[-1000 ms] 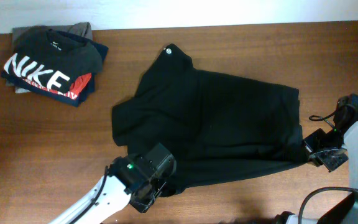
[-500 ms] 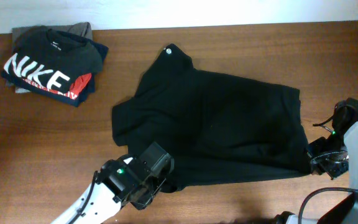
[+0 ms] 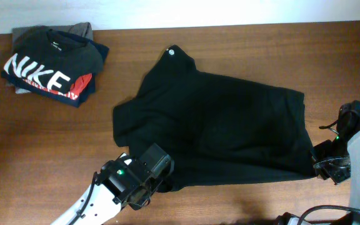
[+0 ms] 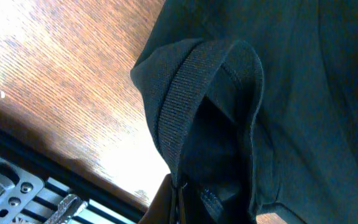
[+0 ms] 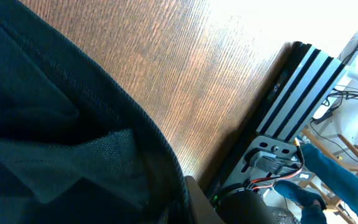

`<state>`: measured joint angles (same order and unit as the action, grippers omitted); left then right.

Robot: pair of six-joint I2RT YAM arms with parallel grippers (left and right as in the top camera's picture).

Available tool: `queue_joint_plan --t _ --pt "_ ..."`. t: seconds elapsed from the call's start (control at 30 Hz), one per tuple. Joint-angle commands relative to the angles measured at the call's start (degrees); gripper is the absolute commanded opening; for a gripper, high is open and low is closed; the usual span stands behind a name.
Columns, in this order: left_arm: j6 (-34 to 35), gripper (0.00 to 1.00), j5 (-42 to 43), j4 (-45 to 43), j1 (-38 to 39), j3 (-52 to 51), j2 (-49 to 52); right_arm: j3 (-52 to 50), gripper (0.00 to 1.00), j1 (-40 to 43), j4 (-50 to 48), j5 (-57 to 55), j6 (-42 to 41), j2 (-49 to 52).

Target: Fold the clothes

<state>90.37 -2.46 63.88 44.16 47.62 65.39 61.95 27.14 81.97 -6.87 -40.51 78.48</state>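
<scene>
Since a second ago, your right gripper had drawn back toward the near edge of the table (image 3: pixel 42 144). The black top (image 3: pixel 224 125) had stretched after it, so its near-right corner lay closer to that edge than before.

Your left gripper (image 3: pixel 159 183) sat at the top's near-left corner, jaws pressed together on a ribbed fold of hem. The left wrist view showed that fold bunched and raised off the wood. Your right gripper (image 3: pixel 320 167) sat at the top's near-right corner, jaws all but together with the hem edge pinched between them.

The top lay spread over the middle of the table, mostly flat, with its white neck tag (image 3: pixel 170 52) at its far point. Well to the left of the top and further back rested a stack of folded garments (image 3: pixel 52 62), a NIKE shirt uppermost.

The surface was brown wood grain, glaring with light beside the top in both wrist views. A white wall (image 3: pixel 230 12) ran beyond the top's far side. Past its right corner, off the table edge, stood a black framing rail (image 5: pixel 291 106) with wiring (image 5: pixel 272 171).
</scene>
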Motion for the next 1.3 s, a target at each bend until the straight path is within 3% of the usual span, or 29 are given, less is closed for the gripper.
queue_joint_plan --t 0.0,0.4,0.7,0.97,1.27 --pt "-0.74 0.01 -2.14 -0.24 -0.35 1.09 -0.66 0.74 0.09 0.31 0.15 -2.43 -0.94 -0.66" --pt "-2.34 0.01 -12.5 -8.81 -0.37 1.09 -0.63 0.74 0.1 0.31 -5.09 -1.09 -0.96 -0.66" --pt "-11.98 0.01 -20.46 -21.42 -0.48 1.09 -0.04 -0.31 0.1 0.26 -8.31 -1.11 -2.03 0.42" --pt "-25.4 0.01 -25.05 -33.75 -3.17 1.09 2.64 -3.91 0.1 0.26 -13.2 -1.07 -2.01 0.76" --pt "-27.52 0.01 -25.05 -37.73 -8.35 1.09 9.22 -4.07 0.1 0.26 -15.91 -0.39 -2.01 0.76"
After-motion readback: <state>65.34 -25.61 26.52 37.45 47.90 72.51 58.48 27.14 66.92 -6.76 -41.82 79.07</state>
